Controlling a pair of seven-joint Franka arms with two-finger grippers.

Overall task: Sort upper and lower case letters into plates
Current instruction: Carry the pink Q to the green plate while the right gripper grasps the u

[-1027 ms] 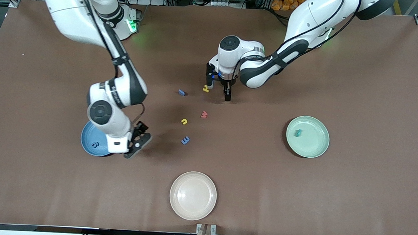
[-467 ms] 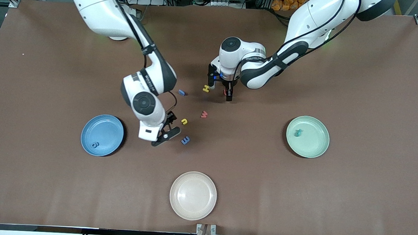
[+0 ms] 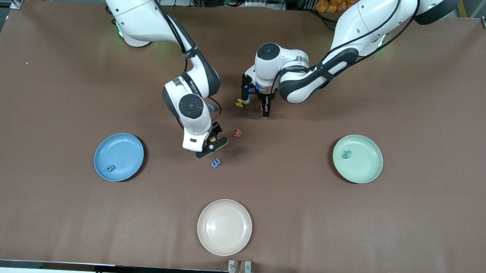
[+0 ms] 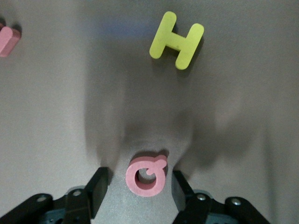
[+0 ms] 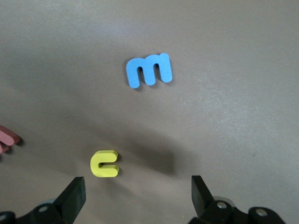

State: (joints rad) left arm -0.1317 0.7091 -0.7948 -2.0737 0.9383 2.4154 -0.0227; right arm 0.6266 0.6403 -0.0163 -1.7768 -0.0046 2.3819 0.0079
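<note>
My left gripper (image 3: 255, 104) is low on the table, open, with a pink ring-shaped letter (image 4: 145, 176) between its fingers and a gap on each side. A yellow H (image 4: 176, 39) lies just beside it. My right gripper (image 3: 213, 141) hovers wide open over a small yellow letter (image 5: 104, 164), which lies close to one finger. A blue m (image 5: 149, 70) and a pink w (image 3: 237, 133) lie nearby on the table. The blue plate (image 3: 122, 150) holds one blue letter (image 3: 110, 168). The mint plate (image 3: 363, 167) holds a teal letter (image 3: 345, 154).
A cream plate (image 3: 224, 227) sits near the table's front edge, nearer to the camera than the letters. Another blue letter (image 3: 211, 108) lies beside the right arm's wrist, partly hidden. The brown table stretches wide toward both ends.
My right arm has swung from the blue plate to the middle of the table, over the small yellow letter. My left gripper has stayed put while its fingers narrowed around the pink letter.
</note>
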